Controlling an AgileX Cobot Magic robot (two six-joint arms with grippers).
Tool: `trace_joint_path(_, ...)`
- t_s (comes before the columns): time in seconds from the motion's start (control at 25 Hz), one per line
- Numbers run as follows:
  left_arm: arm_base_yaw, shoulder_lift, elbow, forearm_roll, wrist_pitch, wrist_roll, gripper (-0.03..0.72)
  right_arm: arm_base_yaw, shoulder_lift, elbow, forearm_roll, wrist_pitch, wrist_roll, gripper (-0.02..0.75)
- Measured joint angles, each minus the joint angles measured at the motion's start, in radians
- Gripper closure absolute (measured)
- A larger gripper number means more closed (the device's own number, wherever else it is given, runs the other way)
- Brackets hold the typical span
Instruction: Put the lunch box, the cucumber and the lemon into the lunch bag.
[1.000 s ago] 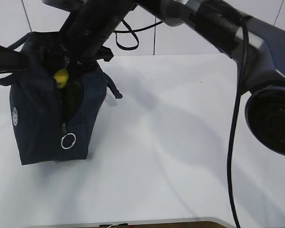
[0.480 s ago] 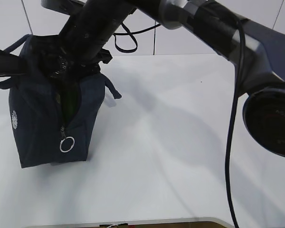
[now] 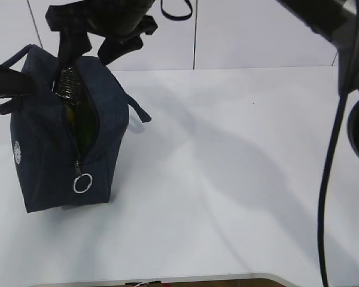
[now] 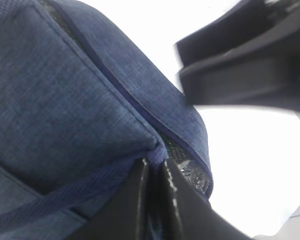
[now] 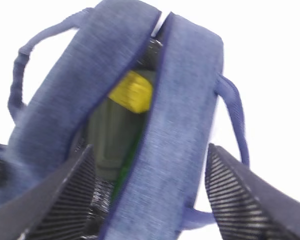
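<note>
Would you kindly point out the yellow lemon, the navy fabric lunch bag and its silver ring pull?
yellow lemon (image 5: 131, 91), right wrist view, exposed top.
navy fabric lunch bag (image 3: 45, 170), exterior view, front panel.
silver ring pull (image 3: 82, 183), exterior view, ring's rim.

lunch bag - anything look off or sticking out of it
Nothing stands out. The boxy dark navy fabric lunch bag stands upright on the white table, unzipped. The bright yellow lemon and something dark green sit down inside the opening; nothing pokes above it. The left gripper pinches the bag's edge; the right gripper is open above.

White table (image 3: 227, 179), pale panelled wall (image 3: 257, 36) behind it
</note>
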Motion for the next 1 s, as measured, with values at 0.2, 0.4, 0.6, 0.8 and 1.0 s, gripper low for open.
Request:
trace_joint_path(0.2, 0.0, 0.0, 0.0, 0.002, -0.008, 0.0, 0.686, 0.0, -0.045, 0.0, -0.101, 0.0, 0.0, 0.195)
trace_joint_path(0.4, 0.0, 0.0, 0.0, 0.004, -0.012, 0.0, 0.686, 0.0, -0.051, 0.036, -0.133, 0.0, 0.0, 0.209)
trace_joint_path(0.6, 0.0, 0.0, 0.0, 0.04, -0.014, 0.0, 0.686, 0.0, -0.051, 0.097, -0.15, 0.002, 0.0, 0.261)
trace_joint_path(0.8, 0.0, 0.0, 0.0, 0.049, -0.027, 0.002, 0.686, 0.0, -0.051, 0.125, -0.163, 0.002, 0.0, 0.272)
trace_joint_path(1.0, 0.0, 0.0, 0.0, 0.051, -0.035, 0.002, 0.686, 0.0, -0.051, 0.178, -0.137, 0.002, -0.011, 0.273)
